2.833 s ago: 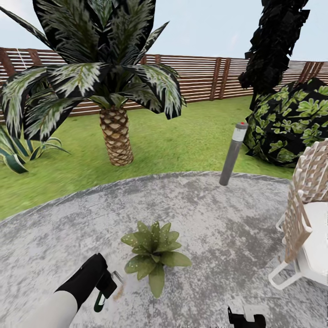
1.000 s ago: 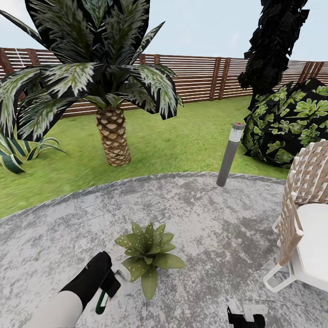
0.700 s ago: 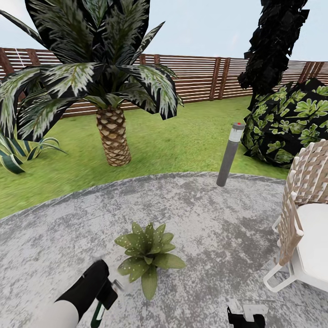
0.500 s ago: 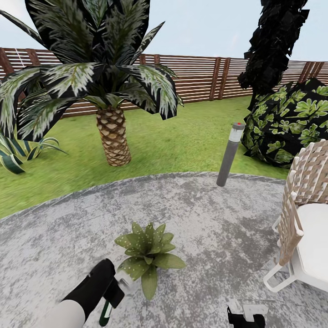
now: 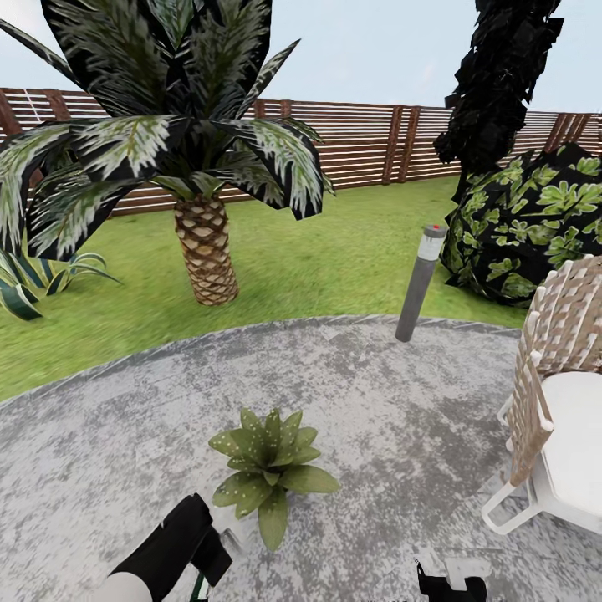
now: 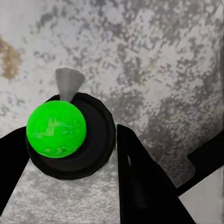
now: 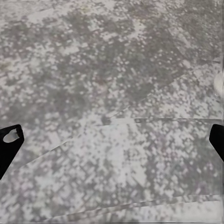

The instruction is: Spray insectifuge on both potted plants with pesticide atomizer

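Note:
One potted plant (image 5: 269, 468), a low speckled rosette, sits on the round grey patio (image 5: 401, 418) in the head view. The second potted plant is out of view. My left gripper (image 5: 209, 553) hangs just beside the plant's near-left leaves, shut on the pesticide atomizer (image 6: 70, 135). In the left wrist view the atomizer shows as a black round body with a bright green ball and a grey nozzle, between the dark fingers (image 6: 140, 177). Its pale head (image 5: 226, 535) points toward the plant. My right gripper (image 5: 451, 583) sits low over bare paving, open and holding nothing.
A white woven chair (image 5: 548, 418) stands at the right on the patio. A grey bollard light (image 5: 420, 280) marks the patio's far edge. On the lawn are a scaly palm (image 5: 205, 259), a striped agave (image 5: 29, 280) and a dark bush (image 5: 535, 226), with the slatted fence (image 5: 368, 142) behind.
My left arm, with the atomizer, has dipped lower in the head view and edged closer to the plant's near leaves. The view itself shifted slightly. The right gripper stayed put.

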